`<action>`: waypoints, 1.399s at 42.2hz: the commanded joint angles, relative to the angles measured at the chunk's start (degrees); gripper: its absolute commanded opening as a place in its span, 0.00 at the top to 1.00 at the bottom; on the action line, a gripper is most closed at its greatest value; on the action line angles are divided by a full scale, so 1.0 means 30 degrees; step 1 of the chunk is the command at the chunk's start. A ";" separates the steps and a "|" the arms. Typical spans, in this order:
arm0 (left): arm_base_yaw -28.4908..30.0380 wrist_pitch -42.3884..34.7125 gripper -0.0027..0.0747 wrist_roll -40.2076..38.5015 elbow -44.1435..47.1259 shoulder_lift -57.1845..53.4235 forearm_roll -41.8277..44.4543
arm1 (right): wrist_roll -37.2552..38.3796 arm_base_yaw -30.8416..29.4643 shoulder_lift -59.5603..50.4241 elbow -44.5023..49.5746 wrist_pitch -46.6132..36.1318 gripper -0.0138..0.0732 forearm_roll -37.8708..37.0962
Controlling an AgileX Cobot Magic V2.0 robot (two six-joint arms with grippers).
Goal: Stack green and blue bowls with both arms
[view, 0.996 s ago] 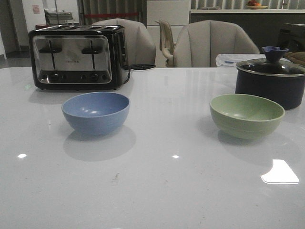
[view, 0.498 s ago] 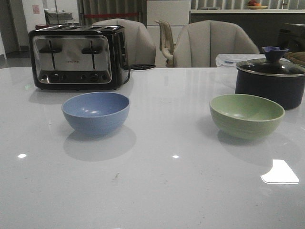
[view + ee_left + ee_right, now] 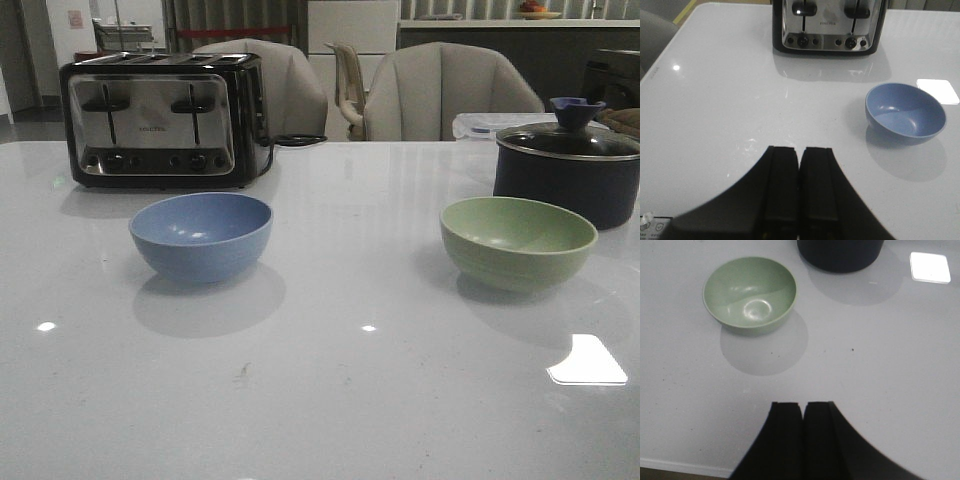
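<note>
The blue bowl (image 3: 201, 235) sat upright on the white table (image 3: 330, 400), left of centre in the front view, just in front of a black and silver toaster (image 3: 160, 120). The green bowl (image 3: 518, 241) stood upright well apart from it on the right side, near a dark pot (image 3: 566, 172) with a glass lid and blue knob (image 3: 577, 111) standing close behind it. Both bowls were empty and neither touched anything but the tabletop. Neither arm appeared in the front view.

In the left wrist view, the left gripper (image 3: 799, 192) hung above bare table with its two black fingers (image 3: 782, 190) pressed together and nothing between them. The blue bowl (image 3: 905, 113) lay clear of those fingers, off to one side, and the toaster (image 3: 829, 26) stood beyond it at the table's far edge.

In the right wrist view, the right gripper (image 3: 803, 440) was likewise clenched, its fingers (image 3: 786, 440) meeting with only a thin seam between them and holding nothing. The green bowl (image 3: 750, 294) rested ahead of it, apart from the fingertips, its inside catching a soft highlight. The pot (image 3: 840, 254) showed only in part at the frame's edge, beside the bowl but not touching it. Grey chairs (image 3: 440, 92) stood behind the table
</note>
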 commanded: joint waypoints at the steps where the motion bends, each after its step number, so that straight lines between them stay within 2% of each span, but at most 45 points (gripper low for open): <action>1: -0.0056 -0.1511 0.80 -0.0206 -0.0427 0.0513 -0.0199 | -0.0089 -0.0022 0.0773 -0.0533 -0.1371 0.80 -0.0032; 2: -0.0056 -0.1465 0.79 -0.0206 -0.0427 0.0567 -0.0199 | -0.0089 -0.0022 0.0980 -0.0533 -0.1371 0.78 -0.0032; 5: -0.0056 -0.1433 0.62 -0.0206 -0.0416 0.0927 -0.0199 | -0.0089 -0.0022 0.1457 -0.0533 -0.1354 0.67 -0.0032; 10: -0.0056 -0.1433 0.27 -0.0206 -0.0416 0.1464 -0.0199 | -0.0089 -0.0022 0.2518 -0.0533 -0.1485 0.36 -0.0032; 13: -0.0056 -0.1468 0.18 -0.0206 -0.0416 0.1869 -0.0199 | -0.0089 -0.0022 0.3233 -0.0533 -0.1762 0.24 -0.0004; 18: -0.0369 -0.1513 0.19 0.0115 -0.0416 0.2575 -0.0451 | -0.0089 -0.0022 0.4530 -0.0862 -0.2223 0.22 0.0834; 22: -0.1481 -0.2167 0.22 0.0268 -0.0416 0.3150 -0.0485 | -0.0089 -0.0022 0.5856 -0.1729 -0.2265 0.23 0.1850; 31: -0.4405 -0.2766 0.27 0.0268 -0.0416 0.4208 0.0144 | -0.0089 -0.0022 0.9698 -0.4166 -0.2284 0.23 0.1906; 37: -0.5544 -0.2766 0.28 0.0268 -0.0416 0.4642 0.0144 | -0.0089 -0.0022 1.2545 -0.6197 -0.2300 0.23 0.1906; 59: -0.5740 -0.2766 0.28 0.0268 -0.0416 0.4983 0.0144 | -0.0089 -0.0022 2.1883 -1.2912 -0.2599 0.23 0.1906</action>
